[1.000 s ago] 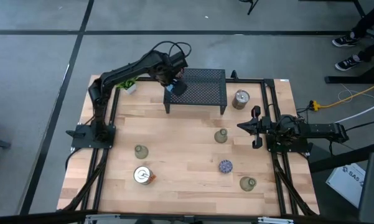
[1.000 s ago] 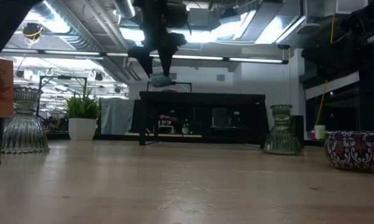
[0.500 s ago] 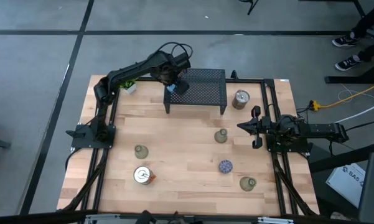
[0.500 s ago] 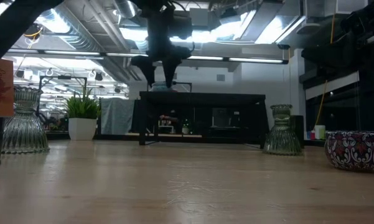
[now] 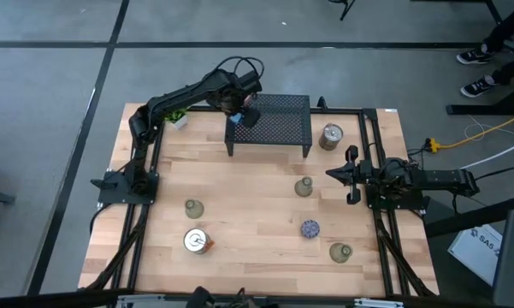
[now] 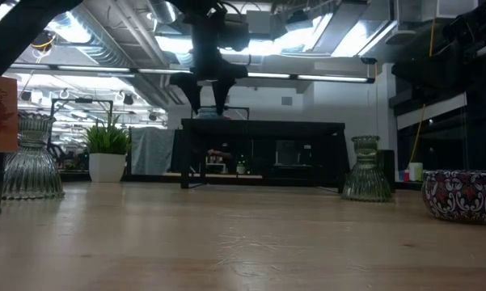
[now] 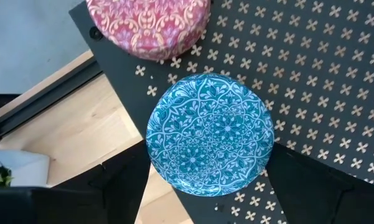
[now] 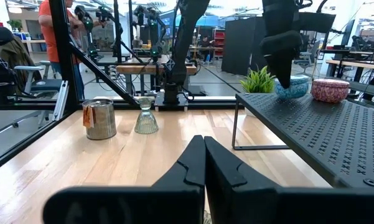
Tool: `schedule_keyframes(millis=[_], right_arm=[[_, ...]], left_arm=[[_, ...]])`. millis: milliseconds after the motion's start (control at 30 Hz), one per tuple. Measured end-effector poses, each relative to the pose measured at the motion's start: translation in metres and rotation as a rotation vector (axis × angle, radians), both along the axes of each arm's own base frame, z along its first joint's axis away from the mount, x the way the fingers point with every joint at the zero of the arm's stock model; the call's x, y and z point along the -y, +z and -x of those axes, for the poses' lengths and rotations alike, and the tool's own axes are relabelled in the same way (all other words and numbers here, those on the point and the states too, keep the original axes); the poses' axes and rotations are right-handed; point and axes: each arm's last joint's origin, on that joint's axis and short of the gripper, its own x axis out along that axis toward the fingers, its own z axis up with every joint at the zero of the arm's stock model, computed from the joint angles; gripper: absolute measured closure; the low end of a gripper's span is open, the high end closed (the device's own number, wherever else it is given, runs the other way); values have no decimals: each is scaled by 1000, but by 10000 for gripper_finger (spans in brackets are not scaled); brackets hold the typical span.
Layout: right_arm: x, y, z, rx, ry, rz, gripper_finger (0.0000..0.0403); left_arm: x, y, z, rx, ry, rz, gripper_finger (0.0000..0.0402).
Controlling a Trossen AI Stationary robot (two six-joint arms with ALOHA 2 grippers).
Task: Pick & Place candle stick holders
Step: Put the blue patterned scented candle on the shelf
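While the black mesh rack (image 5: 272,122) stands by the surface's far edge, the left gripper (image 5: 242,117) hangs over its left corner, jaws spread around the upright blue holder (image 7: 210,135) resting there, mouth upward, beside a pink holder (image 7: 148,25). Right gripper (image 5: 335,174) waits closed and empty at the right edge.

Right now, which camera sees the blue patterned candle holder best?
The left wrist view: the blue holder sits mid-picture, resting on the black rack beside the pink holder. The high view shows only a blue speck under the left hand. The right wrist view shows its side, far off.
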Motion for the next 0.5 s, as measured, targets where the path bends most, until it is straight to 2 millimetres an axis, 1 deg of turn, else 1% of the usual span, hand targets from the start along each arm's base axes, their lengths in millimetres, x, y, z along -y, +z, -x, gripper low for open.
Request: schedule_keyframes(millis=[500], right_arm=[[0,0,0,0,0,0,402]], left_arm=[[0,0,-1,17,-3,2,105]])
